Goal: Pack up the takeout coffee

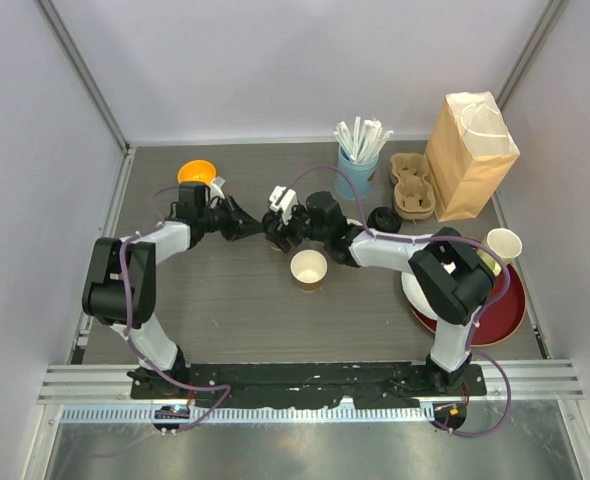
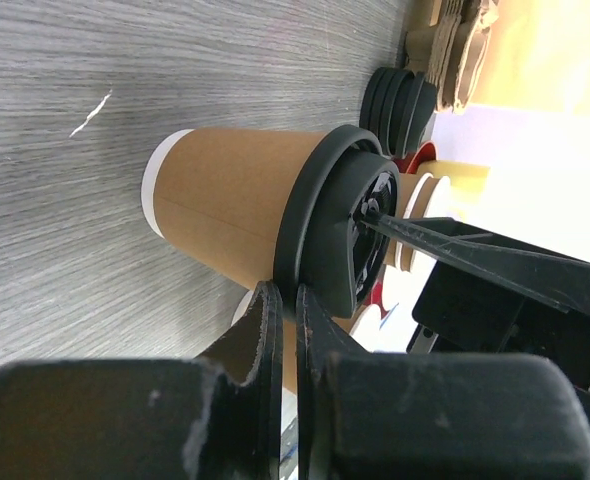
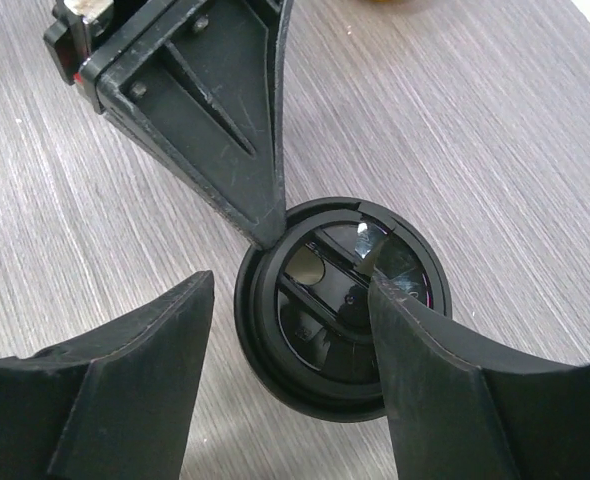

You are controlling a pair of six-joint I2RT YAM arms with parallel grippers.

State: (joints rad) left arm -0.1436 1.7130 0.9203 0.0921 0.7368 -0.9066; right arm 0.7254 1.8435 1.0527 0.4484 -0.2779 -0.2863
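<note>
step: seating lid | kraft coffee cup (image 2: 225,210) upright on surface (image 3: 535,150), black lid (image 3: 340,320) on | left pincer (image 2: 285,300) closed, tips at lid rim | right pincer (image 3: 290,290) open astride lid | press rim evenly, avoid tipping

Bright even light, glare, blurred foregrounds

Field notes: grey wood-grain table (image 1: 235,300) held an orange bowl (image 1: 196,172) far left and a light-blue cup (image 1: 356,178) of white wrapped straws (image 1: 363,135) far centre. Cardboard cup carrier (image 1: 410,185) lay just beside it, against an upright brown paper bag (image 1: 468,155). Dark red plate (image 1: 505,315) sat at the right edge, a pale yellow cup (image 1: 504,244) at its far rim.
</note>
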